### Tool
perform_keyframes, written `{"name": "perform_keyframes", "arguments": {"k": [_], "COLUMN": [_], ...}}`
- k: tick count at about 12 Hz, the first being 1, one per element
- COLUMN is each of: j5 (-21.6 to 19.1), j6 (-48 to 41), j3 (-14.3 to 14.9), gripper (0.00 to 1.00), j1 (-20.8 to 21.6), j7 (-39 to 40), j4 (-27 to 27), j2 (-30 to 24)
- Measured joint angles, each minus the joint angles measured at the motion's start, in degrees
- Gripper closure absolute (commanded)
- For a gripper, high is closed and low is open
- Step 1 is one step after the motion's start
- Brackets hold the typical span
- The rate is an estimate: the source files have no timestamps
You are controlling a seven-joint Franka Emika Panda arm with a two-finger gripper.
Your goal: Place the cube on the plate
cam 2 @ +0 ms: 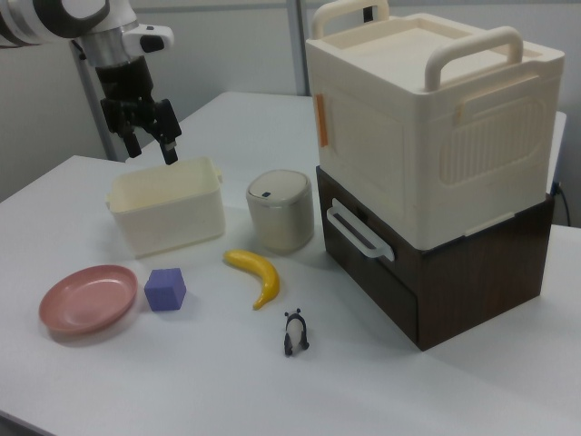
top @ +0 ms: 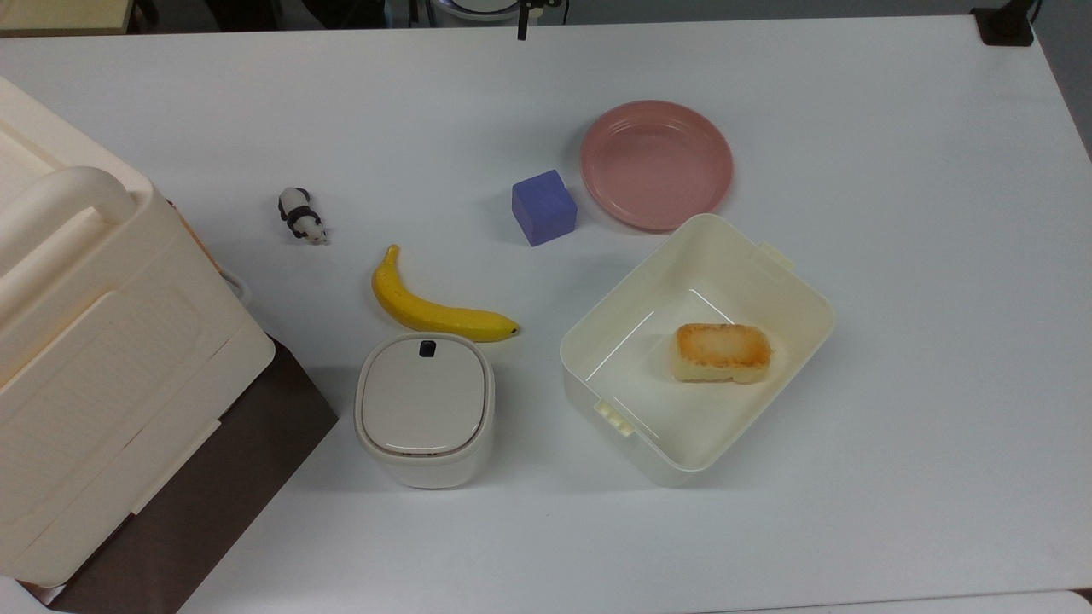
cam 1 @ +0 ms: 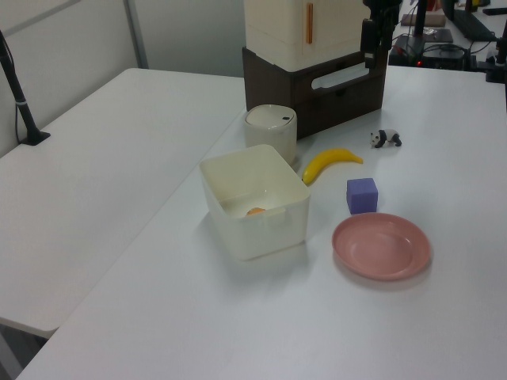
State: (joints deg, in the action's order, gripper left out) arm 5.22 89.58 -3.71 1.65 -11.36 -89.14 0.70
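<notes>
On a white tabletop (top: 896, 256), the largest object, a cream plastic handled storage box (cam 2: 427, 118) stacked on a dark brown drawer unit (cam 2: 454, 272), stands at the right view's right, seemingly parked clear of the working area. Next in size, the cream rectangular plastic tub (top: 695, 350) sits open-topped and holds a single golden-brown bread-like block (top: 723, 351) lying flat on its floor. A lidded cream round-cornered bin (top: 424, 409), closed, hides any contents. The round shallow dusty-pink plate (top: 657, 164) lies bare on the far side of the tub in the top view, ready to receive. A yellow banana (top: 435, 307) rests on the table between bin and cube. The small blue-purple matte cube (top: 543, 207) sits on the table just beside the plate's rim, at the top view's left of it, apparently not touching, a short carry judging by the layout. A tiny black-and-white panda figurine (top: 301, 216) stands farther to the top view's left. In the right view, the robot's black two-finger gripper (cam 2: 146, 138) hangs above the tub's far left corner, fingers spread and holding nothing, well apart from the cube; the pick-up has not begun.
</notes>
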Motion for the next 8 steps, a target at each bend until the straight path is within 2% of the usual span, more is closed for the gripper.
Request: {"name": "perform_keyframes", "arguments": {"k": [5,8], "j5": [0.0,0.0], "j6": [-4.0,-5.8], "j3": [0.0,-0.9], "gripper": [0.0,0.0], "j1": [0.0,0.1], "j7": [11.7,13.0], "j4": [0.0,-0.2], "j2": [0.0,0.0]}}
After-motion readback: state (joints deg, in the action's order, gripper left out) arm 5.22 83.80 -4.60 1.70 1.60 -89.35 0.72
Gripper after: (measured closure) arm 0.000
